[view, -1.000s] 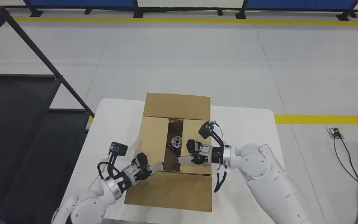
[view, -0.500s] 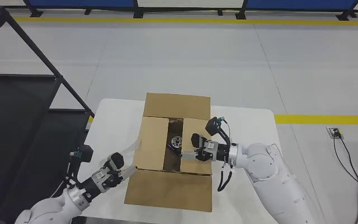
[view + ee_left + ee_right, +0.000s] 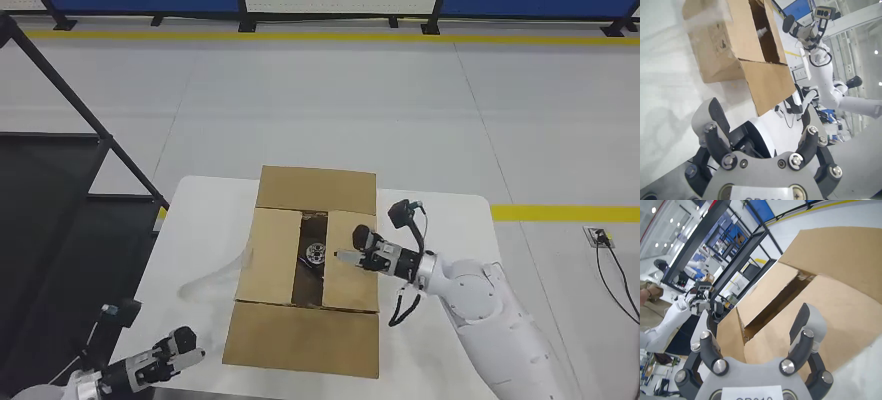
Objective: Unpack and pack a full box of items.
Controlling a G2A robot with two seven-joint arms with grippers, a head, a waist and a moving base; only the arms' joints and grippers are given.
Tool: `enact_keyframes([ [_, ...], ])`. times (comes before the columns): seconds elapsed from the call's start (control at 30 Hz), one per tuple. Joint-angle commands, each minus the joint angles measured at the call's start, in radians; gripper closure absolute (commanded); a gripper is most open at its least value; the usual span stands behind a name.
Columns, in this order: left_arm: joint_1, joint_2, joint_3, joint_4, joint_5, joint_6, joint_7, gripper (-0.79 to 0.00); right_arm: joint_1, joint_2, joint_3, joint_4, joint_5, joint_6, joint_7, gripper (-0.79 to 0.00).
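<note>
Pulled back within the last second from the near left corner of the cardboard box, the left gripper is now being held well apart from that corner, over the white table. Its fingers are being kept spread around nothing, and the retreat is judged to be clearing room beside the box. Meanwhile the right gripper is being eased a little from the box's central gap toward its right wall and is being held over the right inner flap, fingers likewise spread and empty, apparently leaving this flap now that it has been folded inward to close the box. Both inner flaps are being left nearly flat across the box's mouth, so most of the contents are being hidden beneath them. Through the narrow gap a small round dark item and, in the left wrist view, a white bottle-like item are being glimpsed, neither clearly enough to be named. Whether the right fingers are touching the flap cannot be told.
</note>
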State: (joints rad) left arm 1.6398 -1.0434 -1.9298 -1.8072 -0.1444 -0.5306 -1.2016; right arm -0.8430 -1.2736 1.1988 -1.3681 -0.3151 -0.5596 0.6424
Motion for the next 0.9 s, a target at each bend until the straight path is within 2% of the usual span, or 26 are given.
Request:
enact_keyframes([
  [0.0,-0.018,0.004,0.03,0.006,-0.014,0.008,-0.043,-0.785,0.004,0.0,0.009,0.027,0.022,-0.003,-0.038,-0.785],
  [0.17,-0.04,0.012,0.101,0.007,-0.049,0.023,-0.111,-0.785,0.026,-0.004,0.011,0.099,0.068,-0.009,-0.086,-0.785],
  [0.37,-0.063,0.018,0.168,0.009,-0.063,0.035,-0.119,-0.785,0.091,-0.017,-0.019,0.213,0.093,0.011,-0.128,-0.785],
  [0.53,-0.07,0.023,0.175,-0.009,-0.129,0.043,-0.114,-0.785,0.149,-0.037,-0.057,0.313,0.108,0.062,-0.202,-0.785],
  [0.67,-0.069,0.028,0.165,-0.036,-0.16,0.052,-0.107,-0.785,0.169,-0.048,-0.061,0.369,0.117,0.021,-0.315,-0.785],
  [0.77,-0.064,0.031,0.164,-0.049,-0.166,0.048,-0.094,-0.785,0.179,-0.05,-0.051,0.4,0.113,0.004,-0.356,-0.785],
  [0.87,-0.064,0.033,0.165,-0.058,-0.171,0.045,-0.078,-0.785,0.203,-0.054,-0.058,0.43,0.088,0.051,-0.379,-0.785],
])
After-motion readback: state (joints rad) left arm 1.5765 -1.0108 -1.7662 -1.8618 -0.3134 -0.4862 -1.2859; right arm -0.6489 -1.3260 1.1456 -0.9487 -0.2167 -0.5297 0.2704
